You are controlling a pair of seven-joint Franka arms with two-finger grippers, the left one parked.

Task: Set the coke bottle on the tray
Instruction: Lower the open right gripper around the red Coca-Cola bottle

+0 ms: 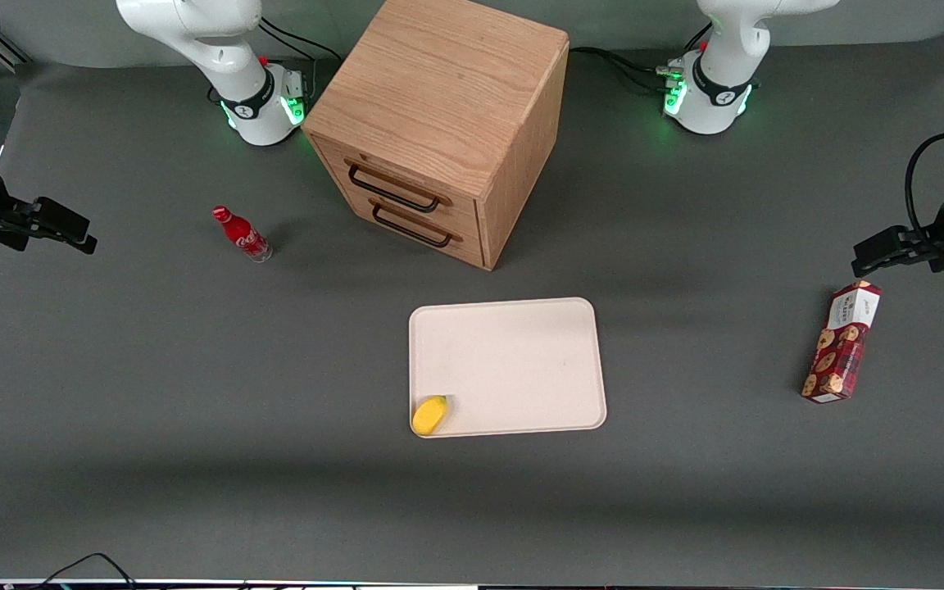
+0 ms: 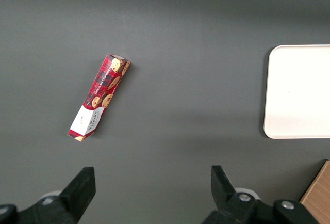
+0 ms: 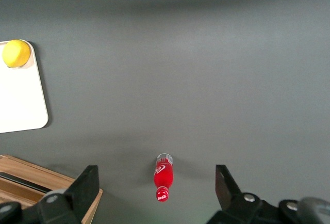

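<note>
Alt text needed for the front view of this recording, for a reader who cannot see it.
A small red coke bottle stands on a grey table, apart from the cream tray, which holds a yellow object in one corner. The pincer hangs open at the working arm's end; a wooden drawer cabinet stands farther back.

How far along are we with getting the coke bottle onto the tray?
Nothing looks done yet. The coke bottle stands on the table near the drawer cabinet, not on the tray, which holds only a yellow fruit in one corner. The gripper hangs open and empty toward the working arm's end of the table. Left: reach, grasp, carry, set down.
</note>
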